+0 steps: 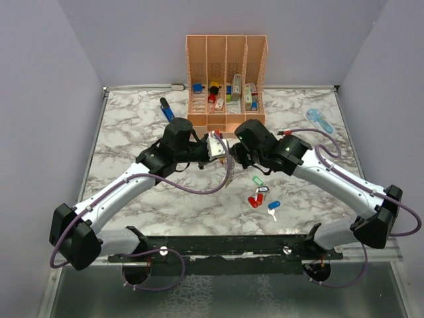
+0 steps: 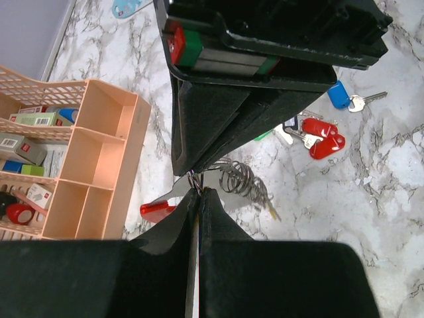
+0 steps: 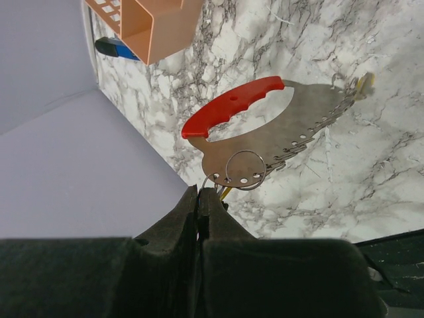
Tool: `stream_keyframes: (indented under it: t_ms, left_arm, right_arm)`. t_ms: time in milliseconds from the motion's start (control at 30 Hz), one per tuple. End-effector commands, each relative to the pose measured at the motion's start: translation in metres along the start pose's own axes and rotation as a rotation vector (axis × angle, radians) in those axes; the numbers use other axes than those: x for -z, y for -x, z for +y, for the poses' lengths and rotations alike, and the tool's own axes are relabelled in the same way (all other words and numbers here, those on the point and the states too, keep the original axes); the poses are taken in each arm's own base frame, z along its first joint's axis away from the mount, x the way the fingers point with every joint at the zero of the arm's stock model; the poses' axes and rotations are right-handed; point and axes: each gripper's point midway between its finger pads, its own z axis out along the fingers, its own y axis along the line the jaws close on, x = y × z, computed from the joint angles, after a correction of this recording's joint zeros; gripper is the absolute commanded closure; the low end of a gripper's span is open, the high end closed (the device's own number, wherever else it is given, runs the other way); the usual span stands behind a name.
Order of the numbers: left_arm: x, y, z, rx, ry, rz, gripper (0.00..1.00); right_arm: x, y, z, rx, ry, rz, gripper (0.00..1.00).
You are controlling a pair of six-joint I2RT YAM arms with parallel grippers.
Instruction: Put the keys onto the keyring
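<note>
Keyring (image 3: 245, 170) just beside right gripper (image 3: 199, 191), closed | left gripper (image 2: 199, 192) closed | keys (image 1: 260, 195) on table (image 1: 132, 132)

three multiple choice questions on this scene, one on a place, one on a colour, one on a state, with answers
1. Where on the table do the loose keys lie?
A. far left corner
B. right of centre, on the near side
C. far right corner

2. The rightmost key's tag is:
A. yellow
B. blue
C. white

3. The left fingers and right fingers are:
A. both open
B. only the left open
C. both shut

Answers:
1 B, the top view shows them right of centre, nearer the bases than the right wrist.
2 B, that tag shows blue in the top and left wrist views.
3 C, each wrist view shows its two fingers pressed together.
</note>
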Motion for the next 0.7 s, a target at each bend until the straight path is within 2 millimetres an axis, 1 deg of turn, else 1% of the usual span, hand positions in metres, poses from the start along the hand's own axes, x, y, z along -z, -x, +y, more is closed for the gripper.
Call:
stream_keyframes:
  t_ms: [0,100,167,233,667]
  left_arm:
    - [0.0037,-0.0071,0.0056,-0.033,0.039,0.034,0.99]
    - [0.0041,-0.0082,0.0081,-0.048,0.05,0.042,0.94]
    - [0.0046,-0.0091,0.0099,-0.052,0.058,0.046,0.89]
    - [0.0047,-0.0088,0.0104,-0.057,0.06,0.046,0.86]
    - [0.0043,-0.0099,0.0125,-0.071,0.069,0.049,0.84]
  right_arm:
    - [0.0163,0.0057,0.0121,-0.044,0.064,0.012,0.99]
    - [0.0162,0.0057,0.0102,-0.046,0.067,0.017,0.99]
    - [0.0171,0.0063,0.0101,-0.05,0.07,0.019,0.99]
    - [0.0182,0.0066,0.0102,-0.051,0.074,0.02,0.99]
    - [0.0209,0.0038,0.0133,-0.062,0.093,0.042,0.99]
